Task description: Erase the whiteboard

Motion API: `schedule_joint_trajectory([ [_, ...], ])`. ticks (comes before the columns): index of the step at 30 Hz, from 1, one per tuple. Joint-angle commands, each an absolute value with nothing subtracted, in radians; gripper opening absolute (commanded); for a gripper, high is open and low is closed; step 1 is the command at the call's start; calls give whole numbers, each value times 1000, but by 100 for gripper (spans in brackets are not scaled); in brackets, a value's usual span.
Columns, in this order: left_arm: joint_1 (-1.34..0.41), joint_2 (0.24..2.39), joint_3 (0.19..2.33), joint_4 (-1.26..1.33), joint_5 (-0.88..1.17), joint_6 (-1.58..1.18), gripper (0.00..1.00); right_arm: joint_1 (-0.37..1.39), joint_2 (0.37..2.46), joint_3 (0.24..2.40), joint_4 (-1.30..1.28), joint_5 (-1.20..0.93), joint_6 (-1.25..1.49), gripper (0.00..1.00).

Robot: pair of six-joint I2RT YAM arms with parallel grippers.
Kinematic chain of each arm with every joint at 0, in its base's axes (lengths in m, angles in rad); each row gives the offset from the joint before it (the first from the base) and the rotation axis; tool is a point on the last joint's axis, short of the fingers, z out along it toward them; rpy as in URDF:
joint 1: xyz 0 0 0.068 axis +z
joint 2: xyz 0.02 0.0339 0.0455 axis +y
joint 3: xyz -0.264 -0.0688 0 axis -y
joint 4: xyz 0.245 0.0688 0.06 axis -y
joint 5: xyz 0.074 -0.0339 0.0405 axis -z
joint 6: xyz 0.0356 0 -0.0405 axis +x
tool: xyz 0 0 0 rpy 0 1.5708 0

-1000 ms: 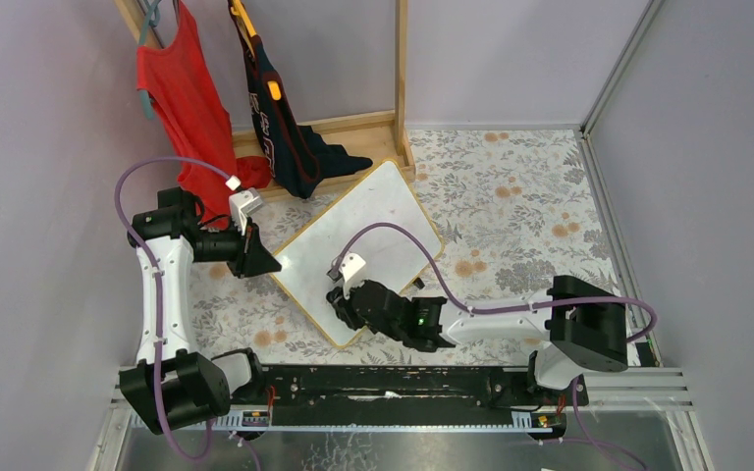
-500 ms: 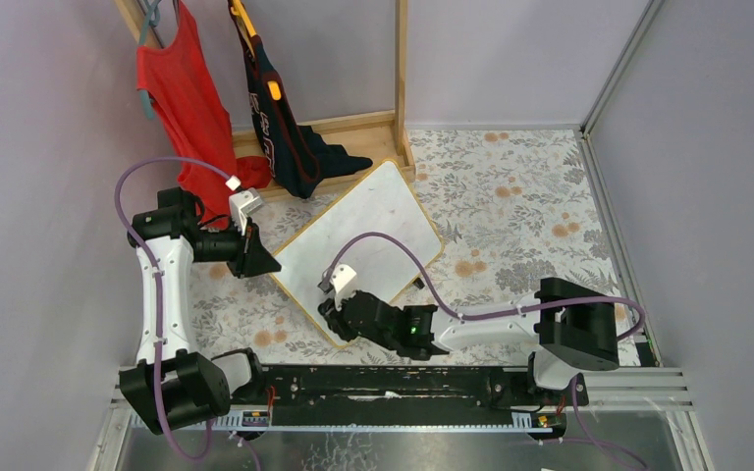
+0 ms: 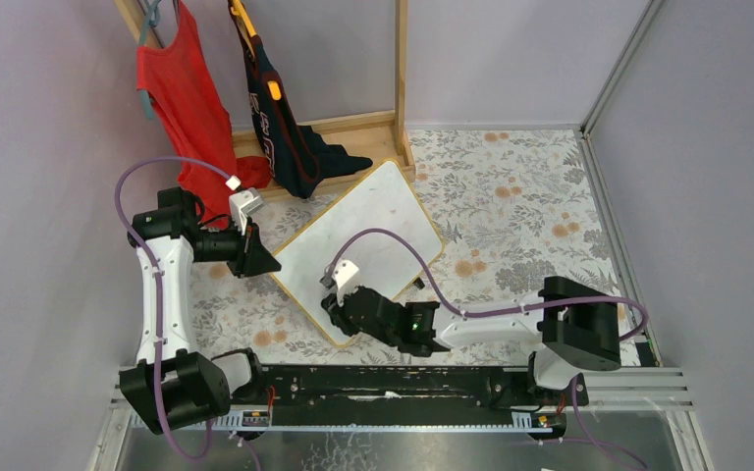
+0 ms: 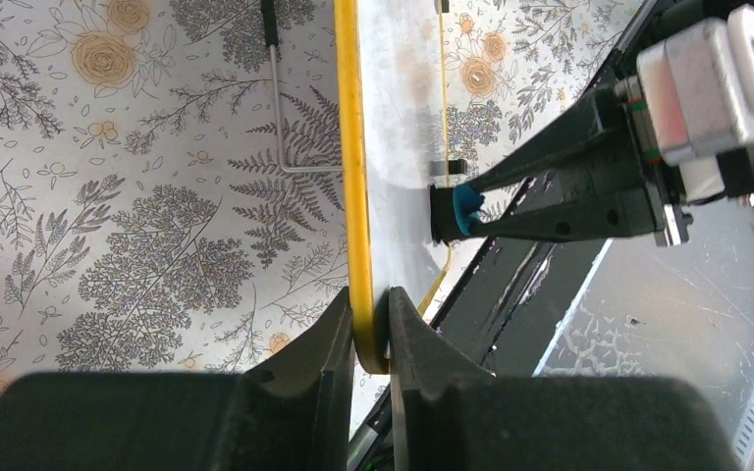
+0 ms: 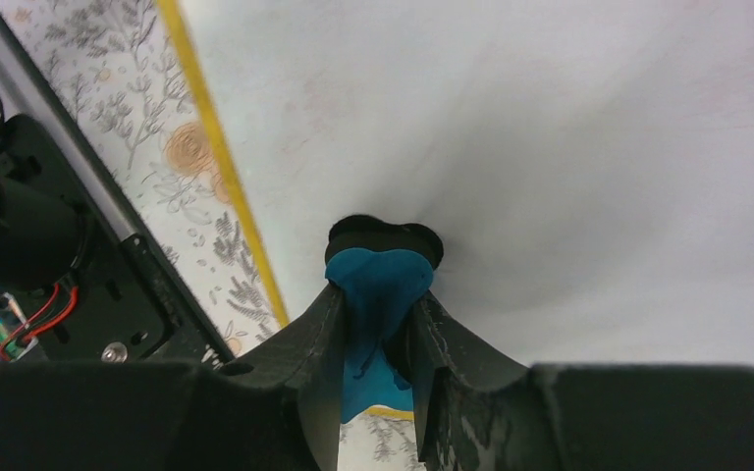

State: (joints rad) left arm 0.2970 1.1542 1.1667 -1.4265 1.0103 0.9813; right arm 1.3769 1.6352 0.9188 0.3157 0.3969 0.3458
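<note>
At the back, two garments hang on one wooden rack: a red shirt, then a dark top. One whiteboard lies skewed on the floral cloth, just beside the rack's base. The left gripper pinches its yellow frame edge; the right gripper clamps one blue eraser, pressed against the board.

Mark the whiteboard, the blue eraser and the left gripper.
whiteboard (image 3: 365, 224): top external view, bare white surface of its far half.
blue eraser (image 5: 377, 283): right wrist view, its blue body just behind the black pad.
left gripper (image 4: 370, 300): left wrist view, the gap where it clamps the yellow frame edge.
</note>
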Motion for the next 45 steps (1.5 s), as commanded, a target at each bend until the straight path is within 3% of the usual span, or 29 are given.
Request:
schedule_joint_trajectory([
  [1,283,1149,1152,-1451,971,1022,0,1264,1566,904,315,466,312,0],
  [20,283,1154,1152,-1450,972,1025,0,901,1242,778,191,524,220,0],
  [45,283,1184,1212,-1450,963,967,0,868,1138,700,151,563,242,0],
])
